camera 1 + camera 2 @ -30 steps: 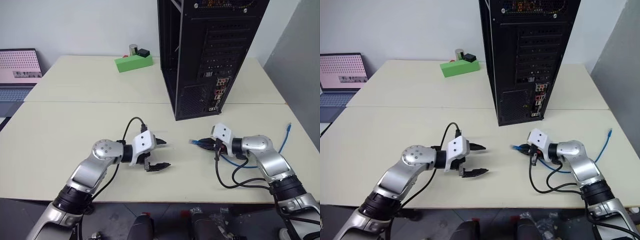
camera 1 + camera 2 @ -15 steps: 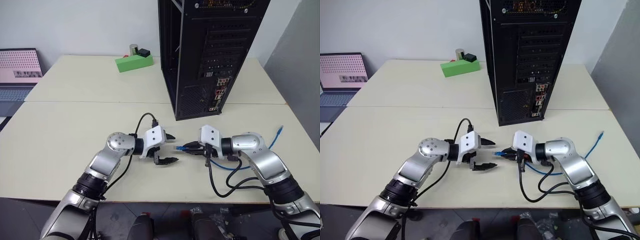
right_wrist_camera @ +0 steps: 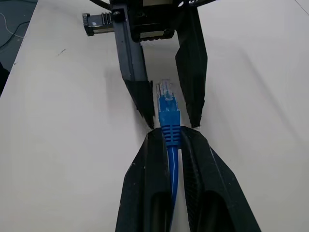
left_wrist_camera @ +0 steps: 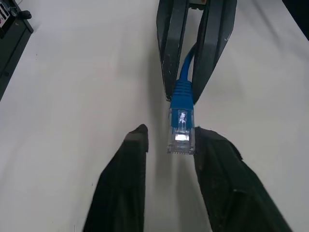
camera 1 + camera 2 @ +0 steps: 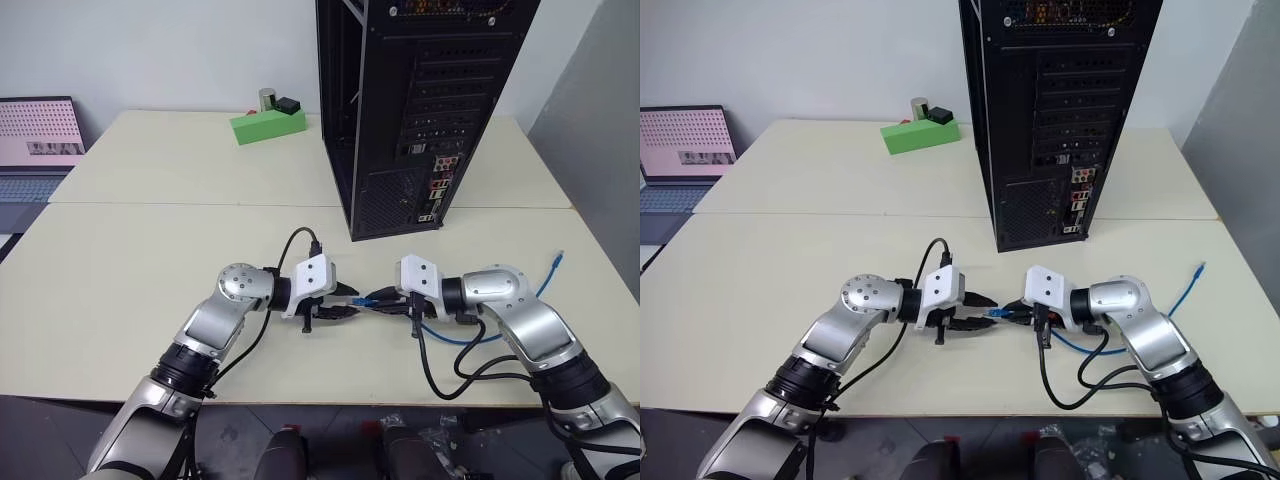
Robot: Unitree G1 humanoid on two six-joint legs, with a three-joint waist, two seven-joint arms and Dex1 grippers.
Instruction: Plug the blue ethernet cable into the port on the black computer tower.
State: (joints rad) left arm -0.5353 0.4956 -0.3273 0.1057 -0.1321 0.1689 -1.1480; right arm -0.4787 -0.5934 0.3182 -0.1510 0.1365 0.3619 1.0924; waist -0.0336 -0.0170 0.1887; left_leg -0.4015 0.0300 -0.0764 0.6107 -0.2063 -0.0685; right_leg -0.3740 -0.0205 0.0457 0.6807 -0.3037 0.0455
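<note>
The right end effector (image 3: 168, 137) is clenched on the blue boot of the cable (image 3: 169, 126), plug (image 4: 181, 131) jutting out toward the left end effector (image 4: 166, 140). This looks like a handover, low over the worktop (image 5: 150, 270), just in front of the computer tower (image 5: 415, 110). The left fingers (image 4: 135, 145) sit either side of the clear plug, one pad seemingly touching, the other a little apart (not quite gripping yet). Done well, I'd say, they close square on the plug's flat sides, latch tab free, and the right lets go only once the left has it firm. The port (image 5: 425, 217) is low on the tower's rear, well apart from the plug.
</note>
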